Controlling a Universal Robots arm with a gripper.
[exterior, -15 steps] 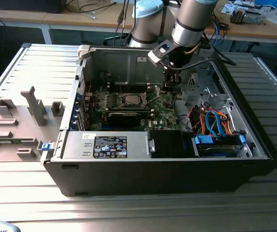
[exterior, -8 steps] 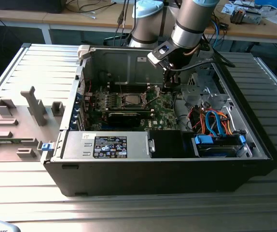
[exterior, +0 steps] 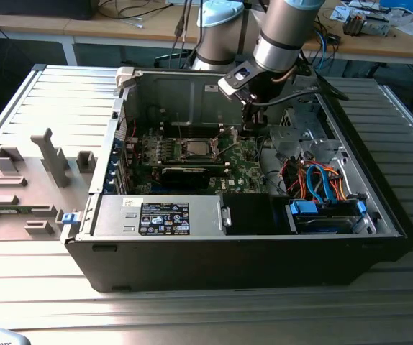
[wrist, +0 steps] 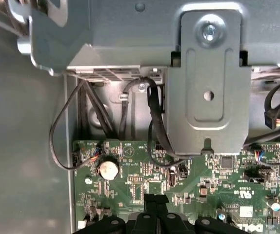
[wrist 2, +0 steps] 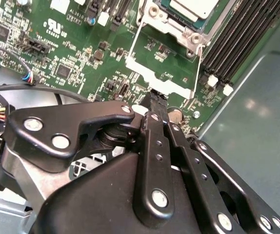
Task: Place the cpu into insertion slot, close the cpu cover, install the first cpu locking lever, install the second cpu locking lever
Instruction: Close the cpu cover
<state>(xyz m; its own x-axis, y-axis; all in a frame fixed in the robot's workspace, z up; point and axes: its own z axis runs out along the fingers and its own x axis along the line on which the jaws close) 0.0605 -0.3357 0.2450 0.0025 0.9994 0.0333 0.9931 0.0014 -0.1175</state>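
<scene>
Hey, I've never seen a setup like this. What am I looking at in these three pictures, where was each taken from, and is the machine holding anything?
This is a robot arm reaching into an open computer case that lies on a ribbed metal table. The exterior view comes from a camera off the arm and takes in the whole scene. Both wrist views come from cameras riding on the arm, looking past its gripper at the green motherboard. The gripper's jaws look shut with nothing between them, low over the board. In the second wrist view the cpu sits in its socket with the silvery cpu cover swung open away from it. The first wrist view shows cables and a grey metal bracket at the board's edge. Grey holders stand on the table at the exterior view's left.
</scene>
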